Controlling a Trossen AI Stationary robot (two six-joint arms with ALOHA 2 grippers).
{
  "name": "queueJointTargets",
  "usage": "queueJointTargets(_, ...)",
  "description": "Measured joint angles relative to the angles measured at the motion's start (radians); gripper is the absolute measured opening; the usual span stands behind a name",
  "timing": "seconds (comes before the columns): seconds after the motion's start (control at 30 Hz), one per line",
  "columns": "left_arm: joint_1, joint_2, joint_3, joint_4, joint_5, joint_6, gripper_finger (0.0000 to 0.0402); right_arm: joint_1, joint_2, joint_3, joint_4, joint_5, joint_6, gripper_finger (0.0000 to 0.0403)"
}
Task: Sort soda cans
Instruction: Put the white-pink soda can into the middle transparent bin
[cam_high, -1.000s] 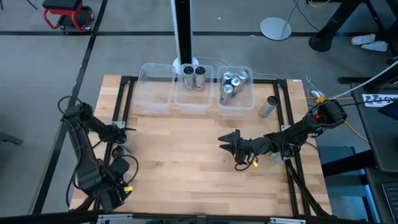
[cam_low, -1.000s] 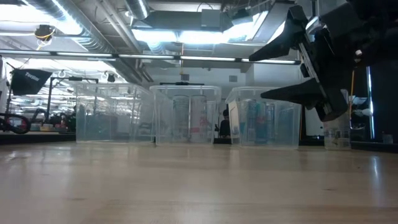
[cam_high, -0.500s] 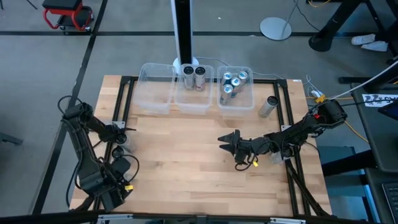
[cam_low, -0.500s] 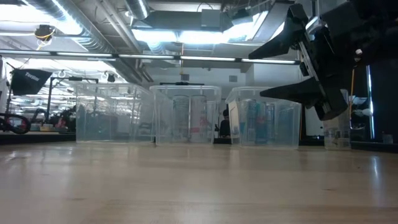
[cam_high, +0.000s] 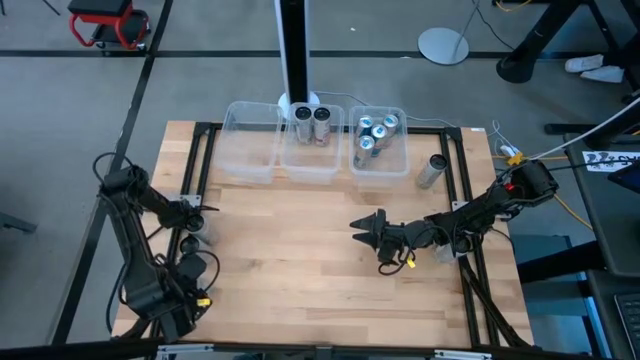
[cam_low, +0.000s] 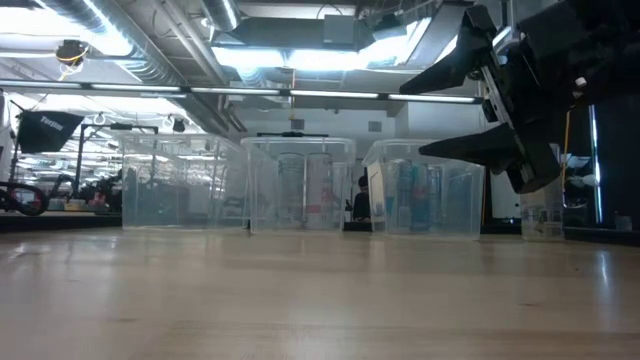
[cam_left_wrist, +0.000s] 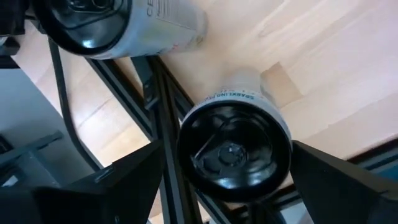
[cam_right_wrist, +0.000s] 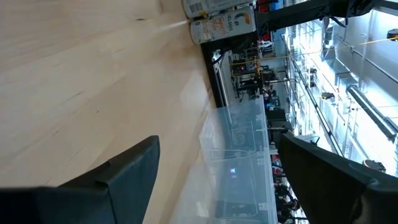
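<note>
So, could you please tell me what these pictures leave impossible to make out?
- High view: cans under the left gripper are partly hidden by the arm.
- High view: blue-topped cans in the right bin overlap; their count is unclear.
- Low view: labels inside the middle bin are blurred by plastic.
- Left wrist view: the black-topped can's body is foreshortened.

Two dark jointed arms (yellow tags), black cables
</note>
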Motion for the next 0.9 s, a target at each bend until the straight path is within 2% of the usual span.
queueJointTargets(0.43,0.004,-0.032,-0.129,0.181,-0.014,0.042,0.0320,0.000,0.000,0.001,0.008,0.000,0.000,0.0326)
queueJointTargets(0.67,0.048,-0.035,-0.148,0.234,0.019,0.135,0.0247,0.000,0.000,0.001,0.008,0.000,0.000,0.0326)
queueJointTargets(0.9,0.136,-0.034,-0.140,0.239,0.018,0.313,0.0246,0.000,0.000,0.001,0.008,0.000,0.000,0.0326)
